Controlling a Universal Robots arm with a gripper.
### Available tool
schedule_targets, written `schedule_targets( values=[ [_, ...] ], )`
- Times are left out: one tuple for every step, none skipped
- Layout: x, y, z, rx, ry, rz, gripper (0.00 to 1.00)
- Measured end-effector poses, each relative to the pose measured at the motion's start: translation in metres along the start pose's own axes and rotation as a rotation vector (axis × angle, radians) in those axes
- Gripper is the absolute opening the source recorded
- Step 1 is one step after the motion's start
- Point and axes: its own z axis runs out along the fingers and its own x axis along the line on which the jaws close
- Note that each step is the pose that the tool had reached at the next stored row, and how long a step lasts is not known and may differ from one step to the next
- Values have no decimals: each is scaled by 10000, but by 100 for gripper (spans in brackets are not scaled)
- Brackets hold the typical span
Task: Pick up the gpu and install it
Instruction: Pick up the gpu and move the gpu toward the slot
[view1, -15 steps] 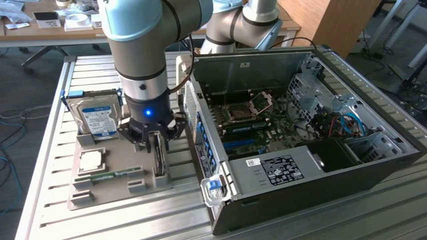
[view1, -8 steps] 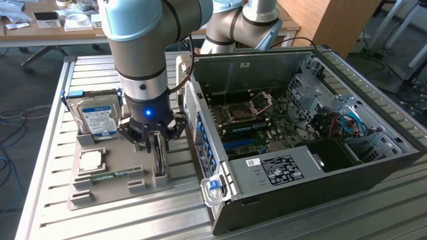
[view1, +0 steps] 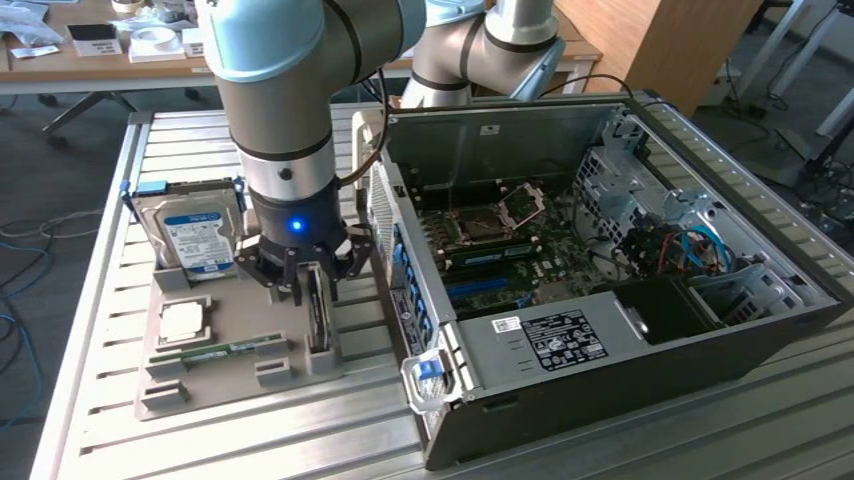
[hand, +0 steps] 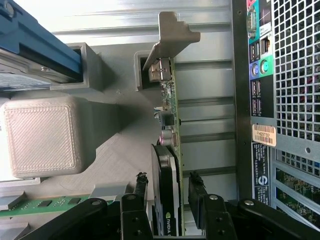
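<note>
Gripper (view1: 310, 290) is low over the grey parts holder (view1: 227, 330), straddling the top edge of the gpu (view1: 318, 312). The card stands on edge in its slot at the holder's case-side end. The wrist view shows the gpu (hand: 167, 150) running between the gripper (hand: 168, 176), its silver bracket (hand: 175, 30) at the far end. Whether the gripper is clamped on the card or merely around it, I cannot tell. Nothing is lifted: the card's lower edge sits in the holder.

The open computer case (view1: 747, 330) lies just beside, motherboard (view1: 534, 250) exposed (no card fitted there). Pick-up is not complete and installation is wholly outstanding. The hard drive (view1: 198, 235) and memory stick (view1: 220, 350) sit untouched in the holder.
</note>
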Motion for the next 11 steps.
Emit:
schedule_targets(
  values=[
    [0, 0, 0, 0, 0, -1, 46],
    [0, 0, 0, -1, -1, -6, 46],
    [0, 0, 0, -2, -3, -16, 46],
    [0, 0, 0, -1, -3, -23, 46],
    [0, 0, 0, -1, -3, -24, 46],
    [0, 0, 0, -2, -4, -24, 46],
    [0, 0, 0, -1, -3, -24, 46],
    [0, 0, 0, -1, -3, -24, 46],
    [0, 0, 0, -1, -3, -25, 46],
    [0, 0, 0, -1, -3, -24, 46],
    [0, 0, 0, -1, -3, -24, 46]
  ],
)
